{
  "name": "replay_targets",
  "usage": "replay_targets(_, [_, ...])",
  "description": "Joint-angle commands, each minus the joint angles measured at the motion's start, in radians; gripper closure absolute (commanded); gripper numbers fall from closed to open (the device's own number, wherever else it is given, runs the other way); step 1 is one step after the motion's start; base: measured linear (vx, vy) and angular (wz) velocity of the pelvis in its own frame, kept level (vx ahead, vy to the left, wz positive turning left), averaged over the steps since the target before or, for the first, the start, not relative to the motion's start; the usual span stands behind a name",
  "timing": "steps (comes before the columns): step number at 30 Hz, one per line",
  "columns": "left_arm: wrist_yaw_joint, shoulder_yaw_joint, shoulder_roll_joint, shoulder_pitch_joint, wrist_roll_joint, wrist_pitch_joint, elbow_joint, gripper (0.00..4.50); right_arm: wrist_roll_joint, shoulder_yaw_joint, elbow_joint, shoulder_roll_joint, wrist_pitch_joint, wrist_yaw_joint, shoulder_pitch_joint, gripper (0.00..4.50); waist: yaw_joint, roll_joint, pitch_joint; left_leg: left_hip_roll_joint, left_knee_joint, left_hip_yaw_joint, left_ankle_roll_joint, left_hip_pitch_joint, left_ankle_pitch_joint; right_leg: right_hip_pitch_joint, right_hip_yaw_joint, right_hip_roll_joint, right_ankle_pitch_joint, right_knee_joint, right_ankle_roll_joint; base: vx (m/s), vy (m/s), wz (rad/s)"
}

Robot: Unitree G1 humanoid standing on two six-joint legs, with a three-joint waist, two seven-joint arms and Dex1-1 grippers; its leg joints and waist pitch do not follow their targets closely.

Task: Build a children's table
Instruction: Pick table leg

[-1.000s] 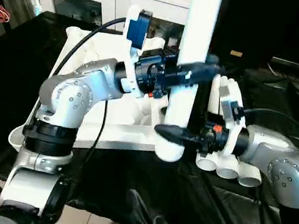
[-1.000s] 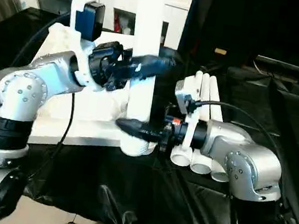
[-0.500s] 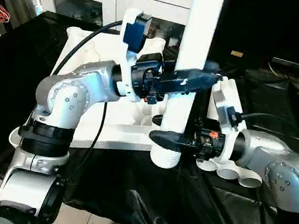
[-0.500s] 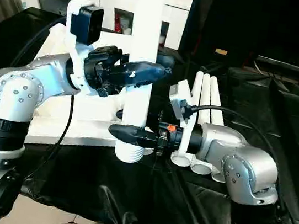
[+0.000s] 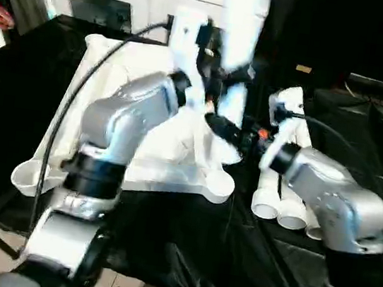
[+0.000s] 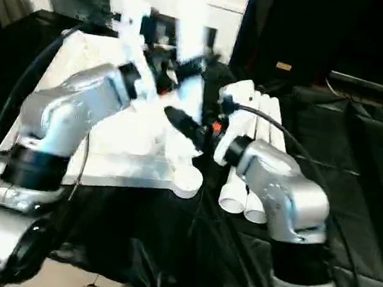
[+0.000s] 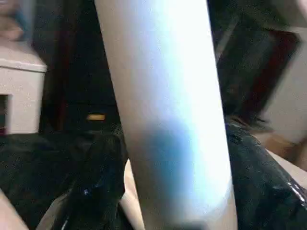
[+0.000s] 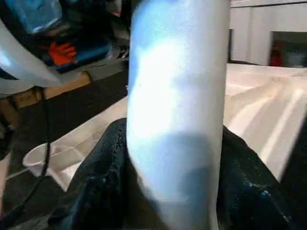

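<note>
Both arms are swinging inward and away from the robot compared with a second earlier, carrying the upright table leg [image 5: 240, 43] from beyond the tabletop's near right corner to a spot over the tabletop [image 5: 104, 103] itself, and the leg's lower end, which was hanging near that corner, is now sitting further in over the ribbed underside.

On the left, the tabletop is lying upside down on the black-draped work surface [image 5: 11, 104], with a round socket at its near left corner [image 5: 26, 176] and another at its near right corner [image 5: 220, 185]; both sockets are standing empty. The left gripper [image 5: 219, 72] is reaching across to the leg higher up, and its wrist view is showing dark fingers [image 7: 96, 182] on either side of the white tube, clamped around it. The right gripper [image 5: 226, 128] is holding the same leg lower down, its black fingers [image 8: 96, 182] closed against the tube on both sides. Right of the tabletop, three spare legs [image 5: 287, 200] are lying side by side, open ends toward the robot.

To do this step well, the leg probably needs to be kept vertical, its lower end centred over one empty socket, then pressed straight down with both grips steady.
</note>
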Motion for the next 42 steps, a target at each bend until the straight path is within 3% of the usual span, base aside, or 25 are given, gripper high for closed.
replay_targets(1, [0.054,0.036,-0.008,-0.017,0.029,-0.003,0.021,1.46,-0.004,-0.007,-0.027,0.008,-0.032,-0.011,-0.026,2.57,-0.001,0.005,-0.085,0.035,-0.069,-0.011,-0.019,0.003,-0.043,0.071,0.045,-0.073,-0.065,-0.061,-0.161,0.0,0.0,0.0])
replay_targets(2, [0.058,0.037,-0.011,-0.017,0.031,-0.004,0.021,1.63,-0.005,-0.007,-0.028,0.01,-0.032,-0.012,-0.027,2.57,-0.001,0.004,-0.085,0.034,-0.068,-0.01,-0.015,0.001,-0.032,0.072,0.046,-0.072,-0.044,-0.059,-0.167,0.0,0.0,0.0])
replay_targets(3, [0.091,0.047,-0.034,-0.02,0.041,-0.018,0.024,1.73,-0.009,-0.007,-0.031,0.024,-0.032,-0.027,-0.029,2.57,0.0,0.012,-0.085,0.035,-0.066,-0.01,-0.006,0.001,-0.021,0.07,0.045,-0.073,-0.009,-0.056,-0.184,0.0,0.0,0.0])
replay_targets(6, [0.111,0.054,-0.058,-0.023,0.023,-0.033,0.021,1.91,-0.011,-0.01,-0.035,0.042,-0.032,-0.05,-0.032,2.57,0.001,0.009,-0.083,0.036,-0.067,-0.009,-0.002,0.002,-0.045,0.07,0.044,-0.074,-0.027,-0.06,-0.196,0.0,0.0,0.0])
replay_targets(8, [0.114,0.055,-0.064,-0.025,0.015,-0.033,0.017,2.22,-0.011,-0.012,-0.036,0.047,-0.031,-0.058,-0.033,2.57,0.001,0.012,-0.082,0.036,-0.068,-0.009,-0.005,0.003,-0.067,0.07,0.045,-0.075,-0.063,-0.064,-0.188,0.0,0.0,0.0])
replay_targets(14, [0.082,0.052,-0.081,-0.015,-0.006,-0.025,-0.013,2.49,-0.014,-0.014,-0.042,0.048,-0.022,-0.058,-0.035,2.57,0.001,0.011,-0.08,0.037,-0.072,-0.01,-0.016,0.004,-0.101,0.068,0.044,-0.075,-0.117,-0.071,-0.169,0.0,0.0,0.0])
replay_targets(16, [0.059,0.048,-0.076,-0.011,-0.015,-0.029,-0.019,2.52,-0.014,-0.013,-0.04,0.038,-0.016,-0.049,-0.035,2.57,0.001,0.009,-0.079,0.037,-0.072,-0.01,-0.015,0.003,-0.095,0.069,0.044,-0.076,-0.118,-0.071,-0.162,0.0,0.0,0.0])
replay_targets(17, [0.049,0.045,-0.072,-0.009,-0.02,-0.028,-0.022,2.54,-0.011,-0.015,-0.038,0.033,-0.014,-0.044,-0.036,2.01,0.001,0.01,-0.08,0.038,-0.072,-0.011,-0.015,0.004,-0.092,0.068,0.044,-0.075,-0.113,-0.07,-0.161,0.0,0.0,0.0])
replay_targets(18, [0.041,0.041,-0.067,-0.008,-0.019,-0.029,-0.023,2.55,-0.002,-0.021,-0.032,0.028,-0.007,-0.036,-0.037,1.87,0.001,0.008,-0.08,0.037,-0.072,-0.011,-0.014,0.003,-0.086,0.069,0.043,-0.076,-0.105,-0.068,-0.162,0.0,0.0,0.0])
replay_targets(21, [0.003,0.033,-0.042,-0.005,-0.027,-0.021,-0.025,2.57,0.035,-0.053,-0.006,-0.019,0.024,0.019,-0.047,1.68,0.001,0.008,-0.081,0.036,-0.069,-0.01,-0.003,0.003,-0.073,0.07,0.043,-0.074,-0.077,-0.065,-0.167,0.0,0.0,0.0])
replay_targets(25, [-0.04,0.011,-0.015,-0.007,-0.017,-0.02,-0.032,2.59,0.032,-0.048,-0.003,-0.078,0.031,0.074,-0.057,1.3,0.002,0.009,-0.081,0.037,-0.068,-0.009,0.002,0.002,-0.067,0.07,0.043,-0.075,-0.075,-0.065,-0.176,0.0,0.0,0.0])
replay_targets(33, [-0.105,-0.048,0.001,-0.004,0.002,-0.025,-0.059,2.6,0.069,-0.019,-0.013,-0.14,0.12,0.136,-0.07,1.23,0.005,0.003,-0.082,0.038,-0.066,-0.008,0.01,0.003,-0.061,0.073,0.043,-0.076,-0.079,-0.065,-0.191,0.0,0.0,0.0])
replay_targets(42, [-0.157,-0.099,0.005,0.008,-0.001,-0.018,-0.089,2.6,0.066,0.001,-0.002,-0.149,0.149,0.161,-0.083,1.23,0.005,0.003,-0.081,0.038,-0.065,-0.007,0.007,0.002,-0.057,0.07,0.042,-0.077,-0.098,-0.065,-0.191,0.0,0.0,0.0])
